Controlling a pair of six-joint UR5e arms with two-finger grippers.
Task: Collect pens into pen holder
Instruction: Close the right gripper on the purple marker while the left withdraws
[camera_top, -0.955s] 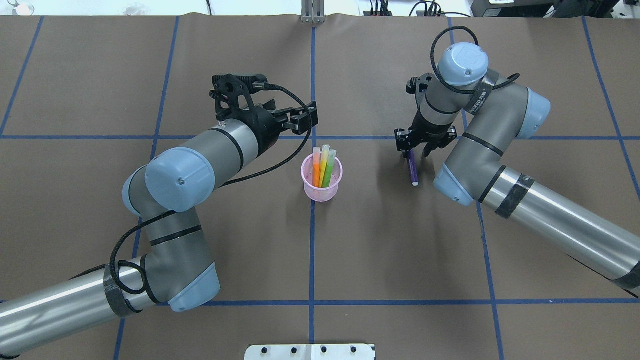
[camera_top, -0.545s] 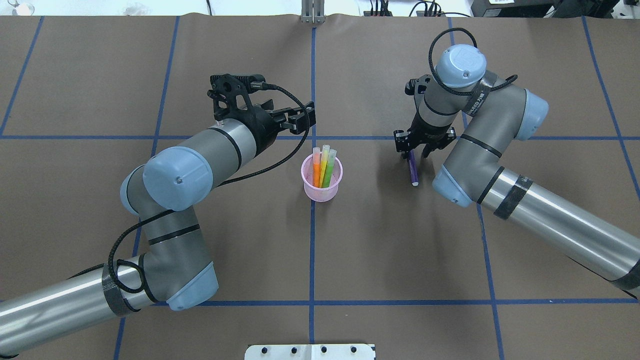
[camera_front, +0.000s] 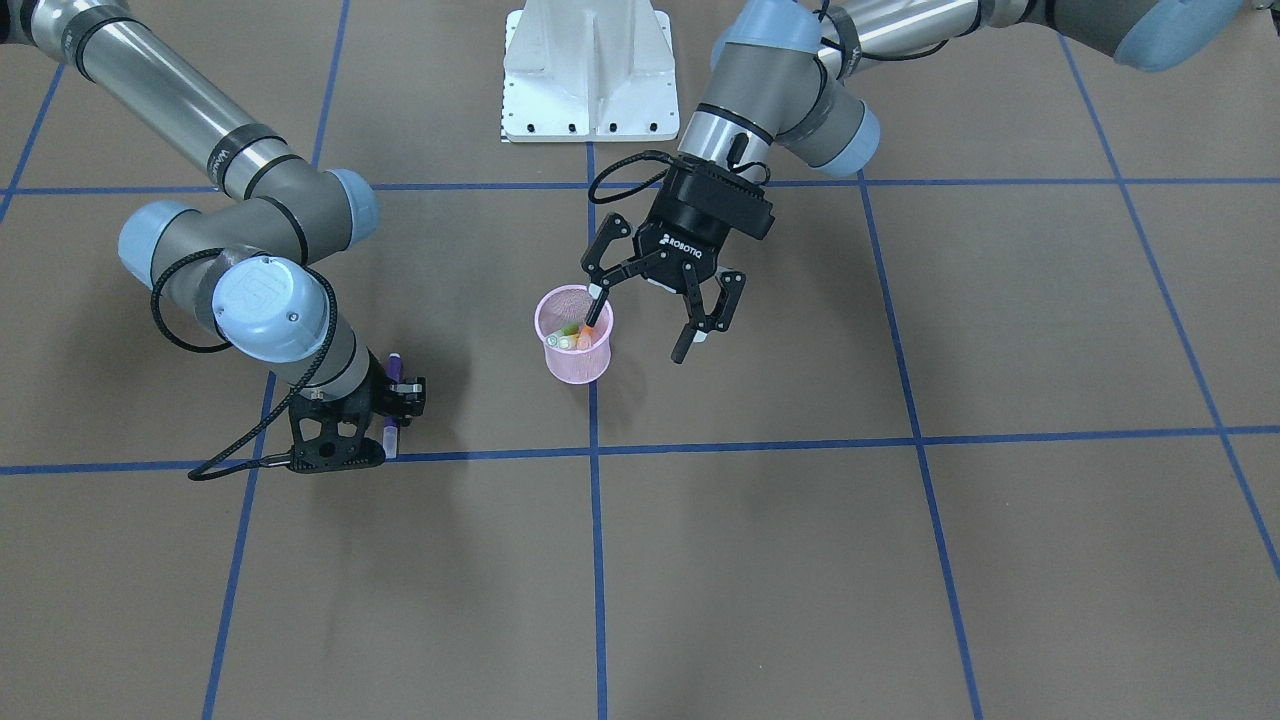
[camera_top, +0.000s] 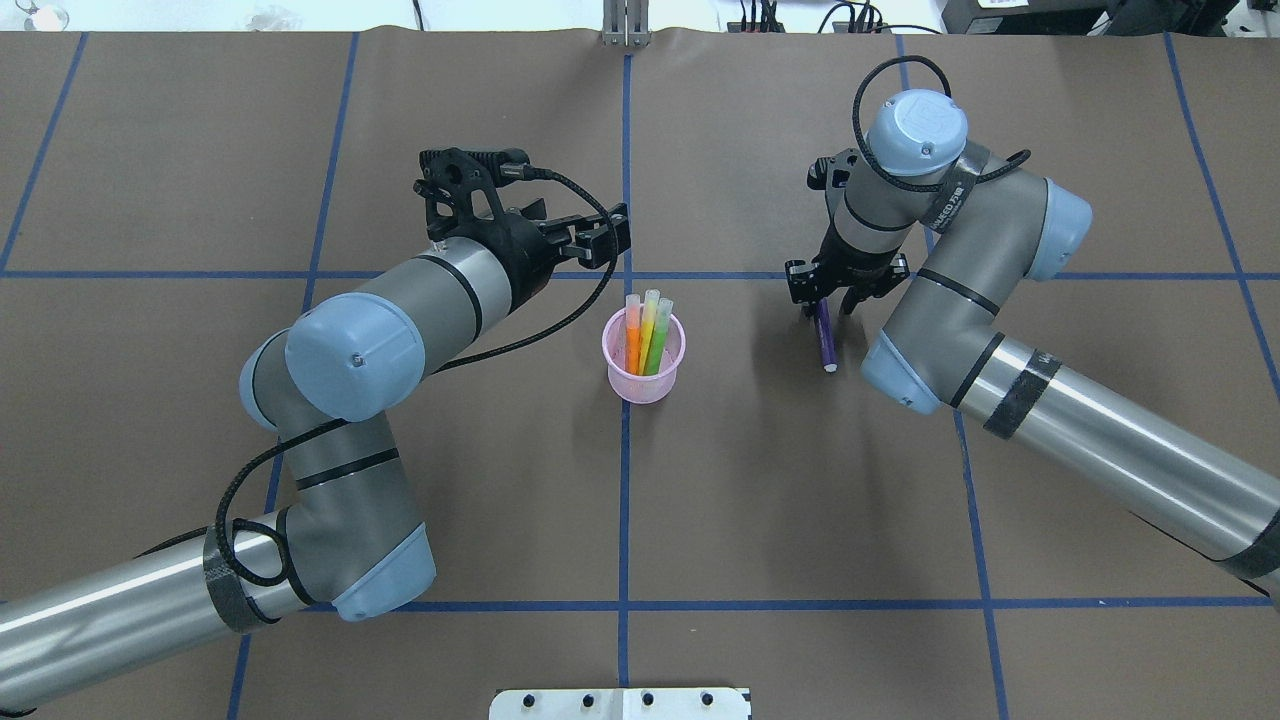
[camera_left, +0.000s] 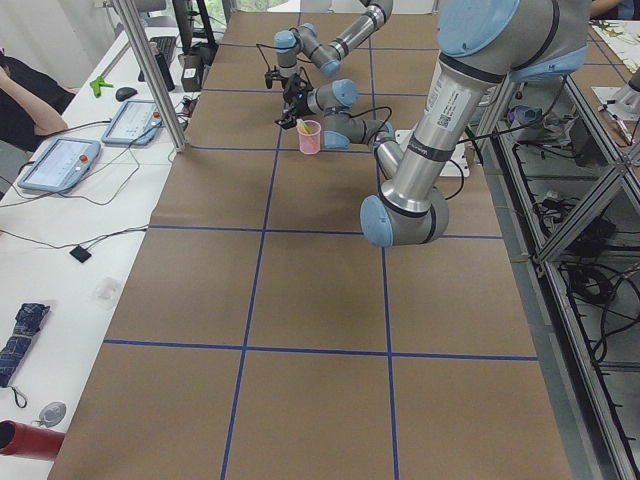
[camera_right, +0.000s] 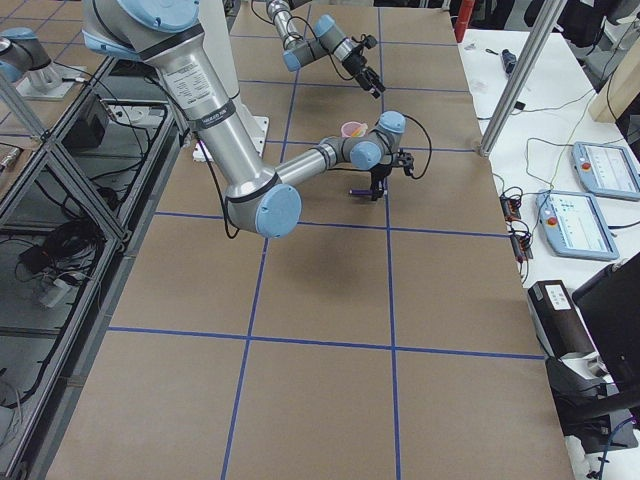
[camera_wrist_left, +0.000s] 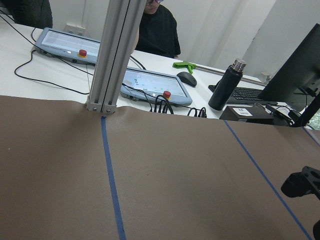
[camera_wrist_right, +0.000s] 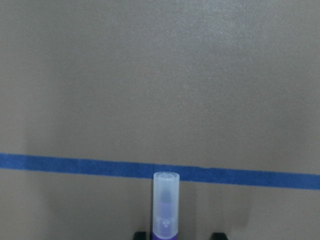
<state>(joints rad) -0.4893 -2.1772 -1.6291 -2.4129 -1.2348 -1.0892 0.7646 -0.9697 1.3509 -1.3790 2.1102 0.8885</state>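
Purple pen (camera_top: 825, 345) is last one out; my right gripper (camera_top: 826, 309) just nudged over it, can't tell if clamped yet. Left gripper (camera_front: 637, 338) hangs spread, empty.

Bright, even overhead light throws soft shadows on the table (camera_top: 760, 500); right wrist view slightly soft.

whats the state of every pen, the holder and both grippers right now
purple pen, lying flat on the table
orange pen, standing in the pen holder
yellow pen, standing in the pen holder
green pen, standing in the pen holder
pen holder, upright, three pens inside
left gripper, open, empty
right gripper, open, straddling the purple pen
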